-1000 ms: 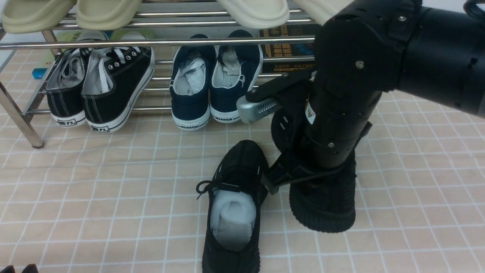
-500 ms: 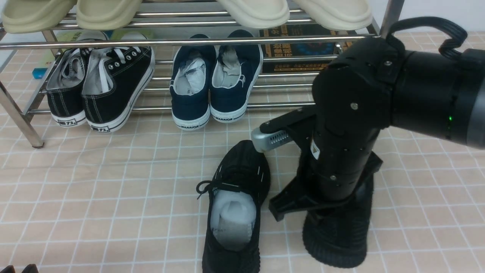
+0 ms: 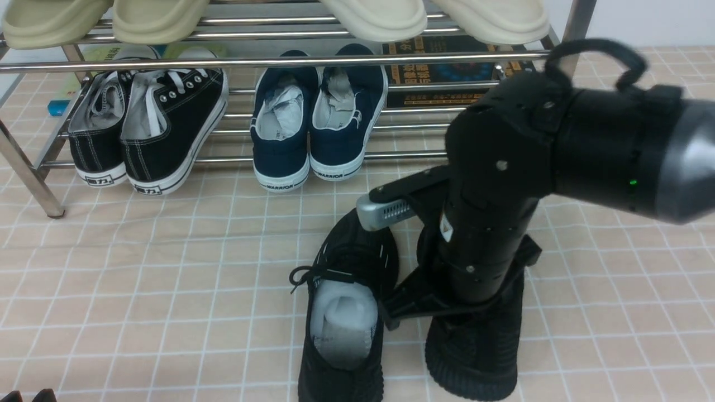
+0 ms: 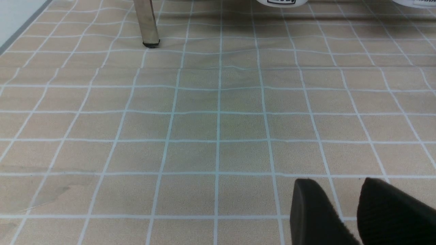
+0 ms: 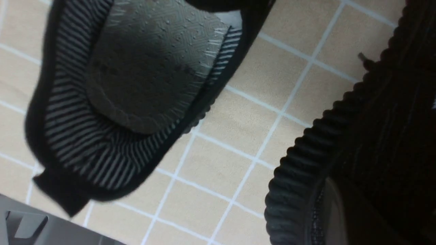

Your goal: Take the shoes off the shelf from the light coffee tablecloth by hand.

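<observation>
Shifted left toward its mate (image 3: 343, 312), the black knit sneaker (image 3: 475, 346) hangs low over the light coffee tablecloth (image 3: 139, 279) — light, soft, floppy — with the jaws of the right arm (image 3: 503, 184) clenched on its thin collar, likely the firmest hold.

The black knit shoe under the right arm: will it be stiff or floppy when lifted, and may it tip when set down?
The black knit shoe probably flexes: its upper looks like soft knit, and the right wrist view shows a bare insole at its mate's heel. Its broad ribbed sole should grip the tablecloth and resist tipping.
</observation>
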Robot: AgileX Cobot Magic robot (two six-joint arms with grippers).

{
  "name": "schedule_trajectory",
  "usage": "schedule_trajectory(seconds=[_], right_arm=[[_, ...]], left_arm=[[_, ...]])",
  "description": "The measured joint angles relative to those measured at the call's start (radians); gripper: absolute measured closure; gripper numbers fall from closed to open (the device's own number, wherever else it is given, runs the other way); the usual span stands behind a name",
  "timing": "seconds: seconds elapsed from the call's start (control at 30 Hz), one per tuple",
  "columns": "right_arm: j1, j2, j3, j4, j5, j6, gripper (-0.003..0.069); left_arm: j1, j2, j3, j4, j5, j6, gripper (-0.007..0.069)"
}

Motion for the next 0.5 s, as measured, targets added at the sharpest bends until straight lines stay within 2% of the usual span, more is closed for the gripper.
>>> schedule_trajectory(seconds=[0.5], right_arm=[[0.0,0.022,0.0,0.027,-0.059,0.0,0.0638]], left_arm=[[0.0,0.0,0.0,0.0,0.0,0.0,0.0385]])
